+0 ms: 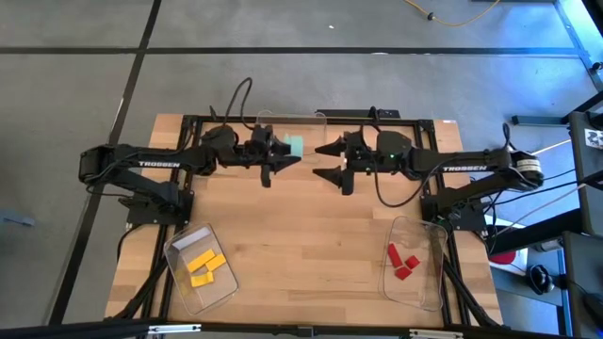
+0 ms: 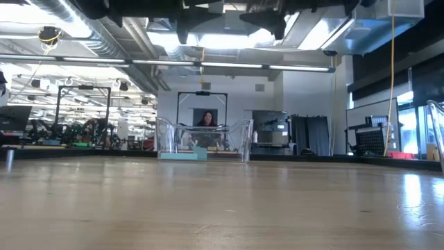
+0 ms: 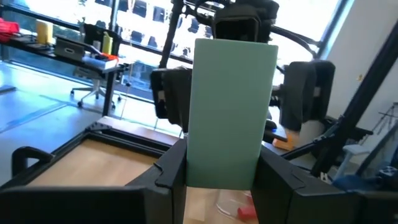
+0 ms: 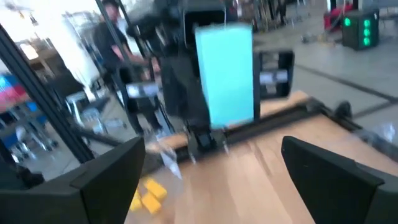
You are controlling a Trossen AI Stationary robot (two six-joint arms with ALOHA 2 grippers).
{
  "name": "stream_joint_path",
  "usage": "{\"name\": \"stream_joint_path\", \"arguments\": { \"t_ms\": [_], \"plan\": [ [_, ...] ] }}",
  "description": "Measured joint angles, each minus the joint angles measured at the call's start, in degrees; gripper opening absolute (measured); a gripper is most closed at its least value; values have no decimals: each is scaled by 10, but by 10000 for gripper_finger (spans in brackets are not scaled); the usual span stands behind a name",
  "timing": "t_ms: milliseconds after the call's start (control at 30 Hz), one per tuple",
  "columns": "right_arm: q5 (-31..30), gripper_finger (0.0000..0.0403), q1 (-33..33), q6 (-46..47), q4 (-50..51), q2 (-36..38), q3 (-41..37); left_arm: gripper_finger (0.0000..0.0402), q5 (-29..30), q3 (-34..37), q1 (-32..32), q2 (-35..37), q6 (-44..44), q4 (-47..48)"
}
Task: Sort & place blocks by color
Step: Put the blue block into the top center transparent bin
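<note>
A mint-green block (image 3: 231,106) is held high above the table's far middle by my left gripper (image 1: 280,156), which points level toward the table's right. The block shows as a small pale piece (image 1: 294,148) in the high view. My right gripper (image 1: 330,161) faces it from the right, a short gap away, open and with nothing between its fingers. The right wrist view shows the block (image 4: 225,74) upright ahead of those open fingers. Yellow blocks (image 1: 205,267) lie in the near left bin. Red blocks (image 1: 403,262) lie in the near right bin. My left gripper pinches the mint-green block's lower end (image 3: 219,177) between its two fingers (image 3: 171,169), one on each long side. The fingers lie level across the block. The block rises above the fingertips, lifted clear of the table.
A clear bin (image 1: 292,121) stands at the table's far edge, just behind both grippers. The low view shows a mint-green piece (image 2: 183,155) in it. Clear bins sit at the near left (image 1: 177,247) and near right (image 1: 435,273). Bare wood lies between them.
</note>
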State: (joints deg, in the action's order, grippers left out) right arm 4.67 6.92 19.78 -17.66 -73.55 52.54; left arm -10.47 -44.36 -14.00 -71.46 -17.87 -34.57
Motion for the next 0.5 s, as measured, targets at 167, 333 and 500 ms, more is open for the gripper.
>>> {"name": "stream_joint_path", "arguments": {
  "t_ms": [167,333,500],
  "plan": [
    [0,380,0,27,-113,-24,-14,119,-15,0,0,0,0,-1],
    [-3,380,1,38,-160,-44,-14,119,-30,0,0,0,-11,-12],
    [-5,380,11,34,-148,-46,-14,119,-39,0,-1,6,-10,-6]
  ]
}}
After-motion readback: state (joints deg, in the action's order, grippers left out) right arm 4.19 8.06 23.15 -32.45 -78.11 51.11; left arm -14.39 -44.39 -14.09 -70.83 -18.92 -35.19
